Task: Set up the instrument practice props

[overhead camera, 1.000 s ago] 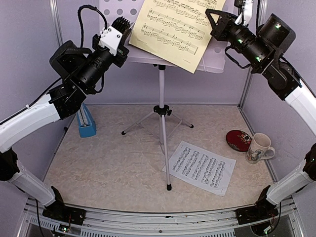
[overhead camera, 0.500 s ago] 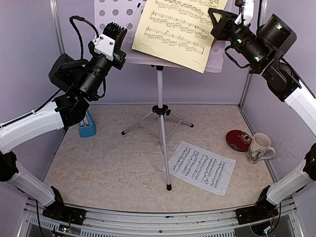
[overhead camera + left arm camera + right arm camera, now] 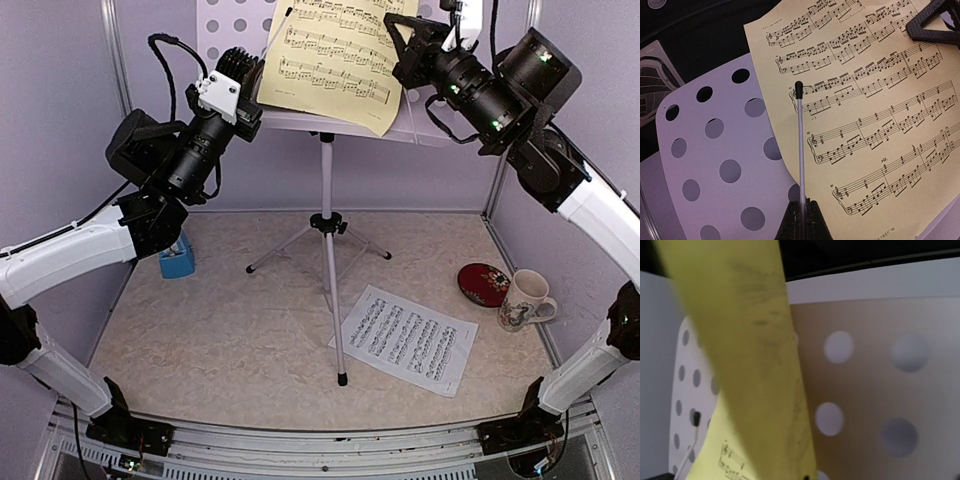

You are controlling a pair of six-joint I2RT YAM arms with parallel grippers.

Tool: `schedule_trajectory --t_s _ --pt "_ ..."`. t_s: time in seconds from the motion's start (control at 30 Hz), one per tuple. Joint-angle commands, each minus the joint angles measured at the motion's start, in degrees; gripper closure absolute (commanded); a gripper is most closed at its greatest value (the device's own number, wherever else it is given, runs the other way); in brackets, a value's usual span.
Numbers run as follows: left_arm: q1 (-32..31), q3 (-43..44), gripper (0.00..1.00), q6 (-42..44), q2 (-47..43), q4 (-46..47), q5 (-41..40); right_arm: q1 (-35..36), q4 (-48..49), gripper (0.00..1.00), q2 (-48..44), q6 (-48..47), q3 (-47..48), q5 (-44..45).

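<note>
While both arms rise from the near edge of the table (image 3: 220, 320) and bend inward high above it, the things on the table lie low between them. Nearest is the white sheet (image 3: 405, 340), flat, right of centre, its long side running from far left to near right, with its left corner just beside the near leg of the stand (image 3: 325, 175). Behind it, near the right wall, the mug (image 3: 525, 298) and the red disc (image 3: 483, 283) stand close together. A wide stretch of table separates the stand's legs from the blue metronome (image 3: 177, 258), which stands upright by the left wall, half hidden behind the left arm. Farther up, the left gripper (image 3: 802, 215) has its fingers pressed together on a thin rod (image 3: 800, 145); the rod points upward, black tip on top, along the left edge of the yellow sheet (image 3: 330, 60). This sheet leans upright on the desk (image 3: 700, 155), its staves sloping slightly down to the right, its lower right corner hanging below the desk's lip. The right gripper (image 3: 398, 50) reaches in from the right and pinches its right edge.
</note>
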Motion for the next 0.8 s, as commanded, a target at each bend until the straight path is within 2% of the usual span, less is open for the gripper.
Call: schedule_trajectory --t_s 0.0,0.1,0.4,0.77 --pt "-0.81 0.9 1.0 -0.18 0.21 2.12 1.75 1.01 3.56 1.0 0.52 -3.81 1.56 -0.07" --pt "-0.8 0.65 1.0 -0.31 0.1 2.08 2.25 1.04 3.55 1.0 1.72 -5.09 2.21 -1.43" --pt "-0.89 0.37 1.0 -0.81 -0.65 1.47 2.61 1.09 11.77 1.0 -0.3 -9.38 -0.82 0.05" --pt "-0.89 0.53 1.0 -0.87 0.19 1.73 2.85 1.03 12.2 1.0 0.3 -9.52 -0.02 -2.82"
